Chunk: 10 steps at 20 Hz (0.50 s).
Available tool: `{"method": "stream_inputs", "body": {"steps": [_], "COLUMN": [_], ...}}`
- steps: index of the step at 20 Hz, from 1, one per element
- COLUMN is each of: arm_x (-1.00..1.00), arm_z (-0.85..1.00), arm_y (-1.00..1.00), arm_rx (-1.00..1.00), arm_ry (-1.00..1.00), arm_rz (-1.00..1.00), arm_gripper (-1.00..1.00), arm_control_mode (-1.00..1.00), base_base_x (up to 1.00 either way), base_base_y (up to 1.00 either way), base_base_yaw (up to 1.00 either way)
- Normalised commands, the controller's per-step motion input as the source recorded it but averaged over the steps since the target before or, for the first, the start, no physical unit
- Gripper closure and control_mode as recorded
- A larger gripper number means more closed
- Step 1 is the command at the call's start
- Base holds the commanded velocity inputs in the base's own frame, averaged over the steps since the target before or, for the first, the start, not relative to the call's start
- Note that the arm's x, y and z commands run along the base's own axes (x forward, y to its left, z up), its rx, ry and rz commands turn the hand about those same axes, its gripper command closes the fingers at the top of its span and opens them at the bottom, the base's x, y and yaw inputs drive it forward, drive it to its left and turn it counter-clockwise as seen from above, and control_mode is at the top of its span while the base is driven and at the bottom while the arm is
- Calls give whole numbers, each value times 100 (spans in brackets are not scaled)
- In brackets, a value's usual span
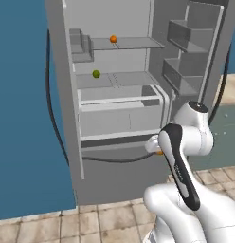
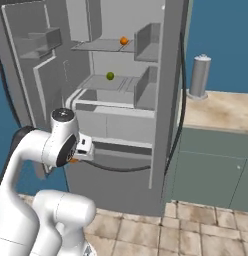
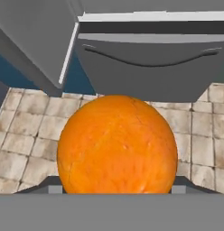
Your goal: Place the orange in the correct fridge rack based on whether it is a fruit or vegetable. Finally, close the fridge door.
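The gripper [image 3: 117, 191] carries the orange [image 3: 117, 144] low before the open fridge, probably so that it can rise to a rack. The fingers are closed on the fruit, which hides them. On the upper rack [image 1: 126, 43] lies another orange ball [image 1: 113, 39]; at about 7 o'clock from it (one rack lower) a green ball [image 1: 96, 74]. The fridge door [image 1: 195, 52] stands open.
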Motion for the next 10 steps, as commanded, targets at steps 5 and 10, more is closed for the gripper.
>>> {"method": "stream_inputs", "body": {"steps": [5, 10], "arm_x": [0, 0], "arm_z": [0, 0], "arm_y": [0, 0], "arm_rx": [0, 0], "arm_ry": [0, 0], "arm_rz": [0, 0], "arm_gripper": [100, 100], "arm_control_mode": [100, 100], "base_base_x": [78, 85], "base_base_y": [5, 27], "base_base_yaw": [-11, -8]}}
